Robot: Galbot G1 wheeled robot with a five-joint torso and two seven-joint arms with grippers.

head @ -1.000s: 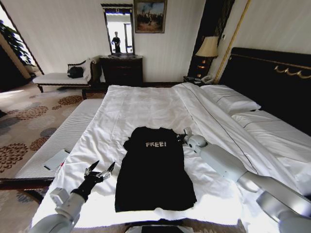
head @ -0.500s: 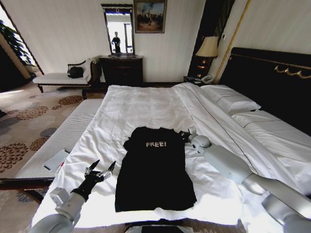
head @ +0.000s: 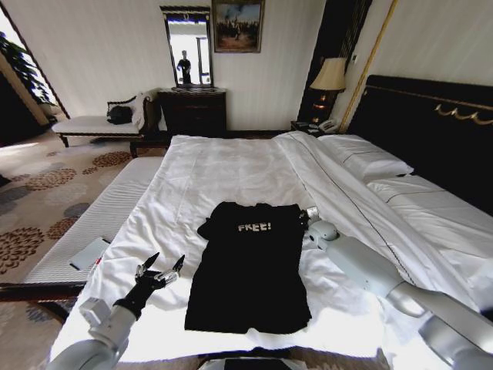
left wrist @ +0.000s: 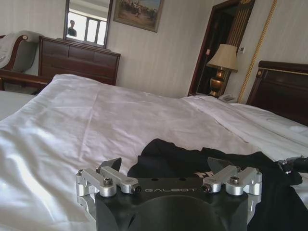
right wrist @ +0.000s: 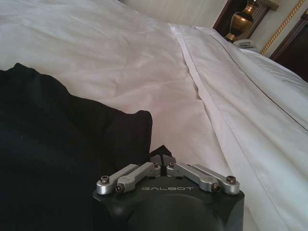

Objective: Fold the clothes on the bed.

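Observation:
The clothes are one black T-shirt [head: 246,277] with white "FREE!" lettering, lying flat on the white duvet of the bed [head: 231,166] near the edge closest to me. My right gripper [head: 306,218] is at the shirt's right sleeve and is shut on the edge of the fabric. In the right wrist view its fingertips [right wrist: 161,159] meet beside the black cloth [right wrist: 53,144]. My left gripper [head: 160,271] stands open just above the duvet, left of the shirt and apart from it. The left wrist view shows its spread fingers [left wrist: 165,166] with the shirt [left wrist: 168,151] ahead of them.
White pillows [head: 370,162] and a dark headboard [head: 431,123] are at the right. A pale bench [head: 108,212] runs along the bed's left side with a flat light object [head: 88,253] on it. A dresser [head: 192,112] and a lamp [head: 331,75] stand at the far wall.
My right gripper has moved right and slightly away, drawing the shirt's right sleeve and chest lettering with it. The left gripper has stayed in place.

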